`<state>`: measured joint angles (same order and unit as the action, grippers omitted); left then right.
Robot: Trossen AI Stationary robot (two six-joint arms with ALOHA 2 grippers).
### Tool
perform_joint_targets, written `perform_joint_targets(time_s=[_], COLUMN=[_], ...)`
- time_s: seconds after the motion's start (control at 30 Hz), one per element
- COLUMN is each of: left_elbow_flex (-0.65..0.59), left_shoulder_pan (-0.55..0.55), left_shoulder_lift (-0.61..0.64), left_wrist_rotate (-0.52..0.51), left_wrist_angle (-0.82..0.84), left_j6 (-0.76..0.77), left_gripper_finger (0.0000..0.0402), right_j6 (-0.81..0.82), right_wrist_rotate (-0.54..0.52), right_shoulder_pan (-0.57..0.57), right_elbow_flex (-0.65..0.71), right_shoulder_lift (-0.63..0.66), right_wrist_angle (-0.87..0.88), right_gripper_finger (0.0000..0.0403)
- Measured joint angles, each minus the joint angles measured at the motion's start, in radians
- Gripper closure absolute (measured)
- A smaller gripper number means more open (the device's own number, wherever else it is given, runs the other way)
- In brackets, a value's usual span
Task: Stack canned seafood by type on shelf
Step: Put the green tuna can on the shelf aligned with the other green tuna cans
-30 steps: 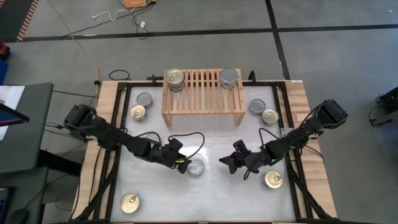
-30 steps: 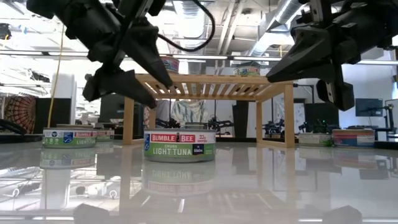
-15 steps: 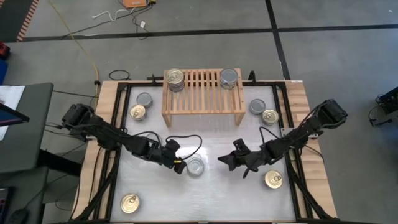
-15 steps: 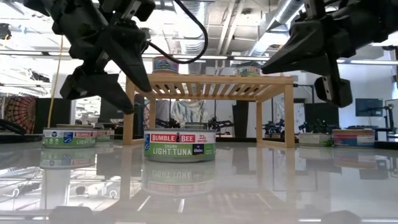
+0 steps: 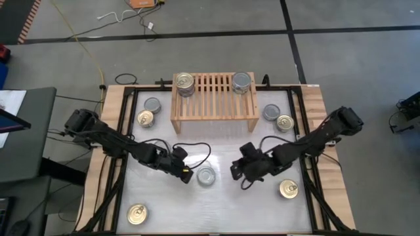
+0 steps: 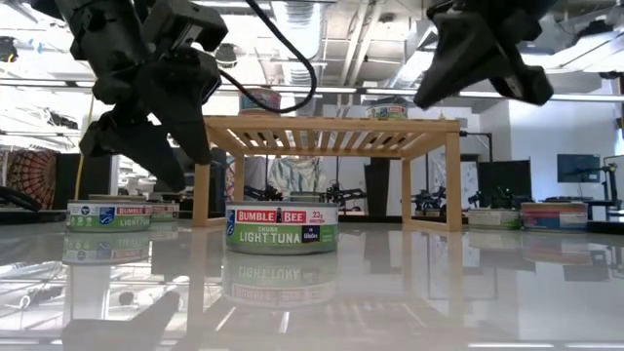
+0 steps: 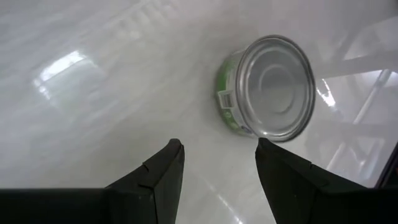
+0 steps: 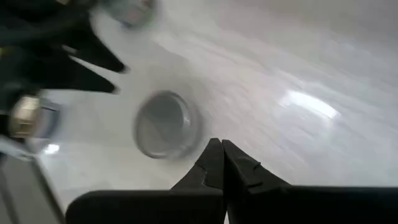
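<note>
A silver-topped, green-labelled tuna tin [image 5: 206, 176] [image 6: 281, 227] stands upright on its base mid-table. My left gripper [image 5: 187, 174] [image 7: 217, 155] is open just to the tin's left, with the tin [image 7: 273, 87] ahead of its fingers and apart from them. My right gripper [image 5: 235, 172] [image 8: 219, 152] is shut, hovering to the tin's right; its wrist view shows the tin [image 8: 165, 124] below and ahead. On the light-wood shelf [image 5: 214, 117], a stack of gold-topped tins [image 5: 184, 83] sits at the left end of the slats and a silver-topped stack [image 5: 241, 82] at the right end.
Loose tins stand on the table: silver [image 5: 152, 105] and gold [image 5: 145, 118] left of the shelf, silver [image 5: 271, 112] and gold [image 5: 284, 122] to its right, and gold ones near the front corners [image 5: 136, 214] [image 5: 289, 189]. Cables loop behind both wrists.
My left gripper has drawn back from the tuna tin toward the table's left, staying open. My right gripper has risen a little. The tin has stayed where it stood.
</note>
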<state>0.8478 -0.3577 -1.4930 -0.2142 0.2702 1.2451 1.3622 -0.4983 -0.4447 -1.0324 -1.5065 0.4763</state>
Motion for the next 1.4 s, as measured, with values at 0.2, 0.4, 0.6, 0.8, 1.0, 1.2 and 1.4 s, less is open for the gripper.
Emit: perform_joint_targets(time_s=[0.2,0.4,0.6,0.8,1.0,1.2,1.4], left_elbow_flex=[0.000,0.000,0.000,0.000,0.000,0.000,-0.001], left_shoulder_pan=[0.011,-0.002,-0.005,-0.005,-0.005,-0.005,-0.002], left_shoulder_lift=[0.009,0.009,0.009,0.009,0.009,0.008,0.000], left_wrist_rotate=[-0.004,-0.003,-0.004,-0.011,-0.011,-0.011,-0.010], left_wrist_angle=[0.002,0.001,-0.012,-0.045,-0.050,-0.053,-0.061], left_j6=[-0.008,-0.028,-0.009,-0.013,-0.005,0.015,0.021], left_gripper_finger=[0.0212,0.0212,0.0212,0.0212,0.0212,0.0212,0.0212], right_j6=[-0.005,0.025,0.015,-0.096,-0.114,-0.079,-0.076], right_wrist_rotate=[0.137,0.136,0.134,0.134,0.137,0.144,0.230], right_shoulder_pan=[0.023,0.024,0.049,0.070,0.082,0.098,0.103], right_elbow_flex=[-0.109,-0.142,-0.143,-0.143,-0.143,-0.143,-0.143], right_shoulder_lift=[-0.167,-0.250,-0.249,-0.253,-0.281,-0.293,-0.381], right_wrist_angle=[0.097,0.090,0.079,-0.007,-0.065,-0.105,-0.252], right_gripper_finger=[0.0381,0.0357,0.0318,0.0261,0.0190,0.0148,0.0149])
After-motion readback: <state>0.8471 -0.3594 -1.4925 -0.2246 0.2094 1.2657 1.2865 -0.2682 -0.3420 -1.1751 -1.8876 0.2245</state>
